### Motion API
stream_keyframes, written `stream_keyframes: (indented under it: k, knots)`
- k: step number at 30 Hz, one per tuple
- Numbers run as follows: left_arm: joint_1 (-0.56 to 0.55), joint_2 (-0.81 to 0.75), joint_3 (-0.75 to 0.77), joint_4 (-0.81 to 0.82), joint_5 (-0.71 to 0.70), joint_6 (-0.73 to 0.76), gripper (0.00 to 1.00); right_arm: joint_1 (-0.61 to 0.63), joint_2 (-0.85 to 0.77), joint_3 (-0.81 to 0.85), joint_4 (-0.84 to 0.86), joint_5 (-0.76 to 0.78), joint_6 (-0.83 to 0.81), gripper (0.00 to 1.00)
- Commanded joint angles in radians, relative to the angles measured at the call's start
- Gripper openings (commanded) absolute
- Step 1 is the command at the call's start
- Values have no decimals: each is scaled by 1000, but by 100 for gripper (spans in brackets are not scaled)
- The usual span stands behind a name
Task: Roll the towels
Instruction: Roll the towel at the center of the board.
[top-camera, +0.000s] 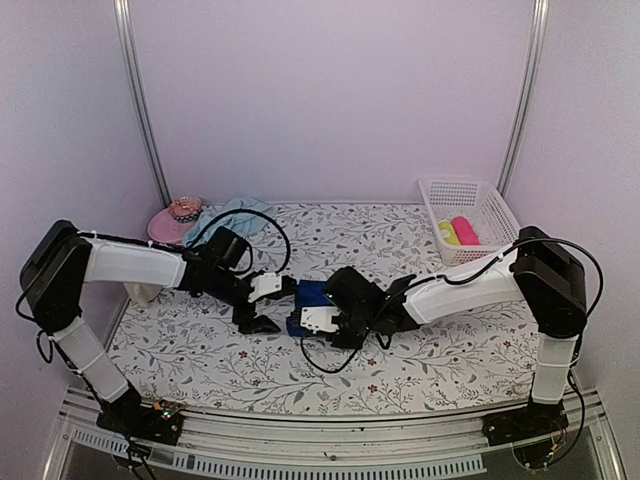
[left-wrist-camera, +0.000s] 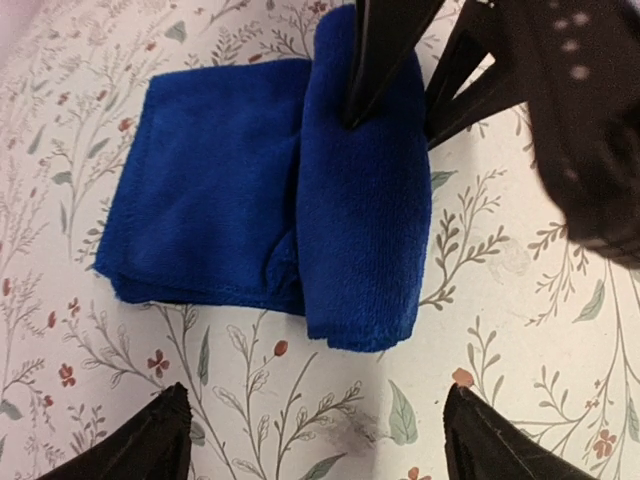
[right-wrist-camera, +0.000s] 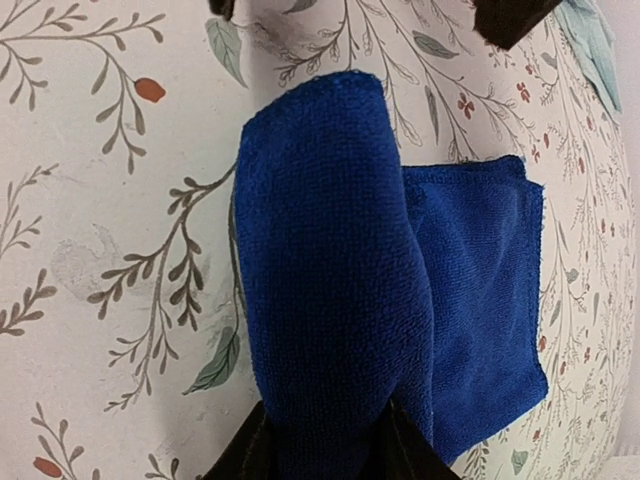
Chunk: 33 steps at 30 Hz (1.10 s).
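So here's how it sat: the deep royal blue cloth towel (top-camera: 312, 294) (left-wrist-camera: 300, 190) (right-wrist-camera: 340, 260) was mid-table on the floral-print tablecloth (top-camera: 200, 352), half done. One part was curled into a fat roll and the rest lay flat beside it. Judging by the right wrist view, the flat part ran toward the back of the table.

The right gripper (top-camera: 322, 318) (right-wrist-camera: 325, 447) was pinched onto one end of the roll, a finger on each side of it. The left gripper (top-camera: 268, 306) (left-wrist-camera: 315, 442) had its jaws spread wide with nothing between them, sitting just short of the roll's other end and not touching it.

The bit that matters is that the roll's long axis ran pretty much straight from one gripper to the other. So each arm faced an end, not a side. My guess is the next turn has to go sideways, over the flat part, and the left arm was the free one to steady the loose end.

The pale aqua cloth towel (top-camera: 236, 215) (right-wrist-camera: 592, 40) was lying rumpled at the back left, right by the pink plate with a bowl on it. It was well away from both grippers, closer to the left arm's side, and not rolled yet.
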Motion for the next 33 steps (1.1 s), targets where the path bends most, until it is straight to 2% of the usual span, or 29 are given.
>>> stream_keyframes:
  k: [1,5,8,12,14,17,24,33]
  knots:
    - [12,-153,-184,319,-59,-12,89,-11,37,68,-160,-168,98,34]
    - [11,-252,-350,510,-83,38,91,-26,52,134,-245,-270,148,35]
    - [5,-297,-424,571,-85,89,91,-39,62,192,-299,-325,180,35]
    - [-14,-350,-508,645,-96,143,90,-52,86,254,-360,-320,218,36]
    - [-26,-371,-534,674,-106,156,90,-57,105,270,-373,-265,230,36]
    - [-43,-374,-546,680,-117,166,89,-59,134,287,-386,-197,238,38]
    - [-65,-348,-554,698,-140,179,88,-68,157,296,-381,-169,233,46]
    - [-81,-365,-559,690,-132,187,87,-101,171,290,-377,-156,234,45]
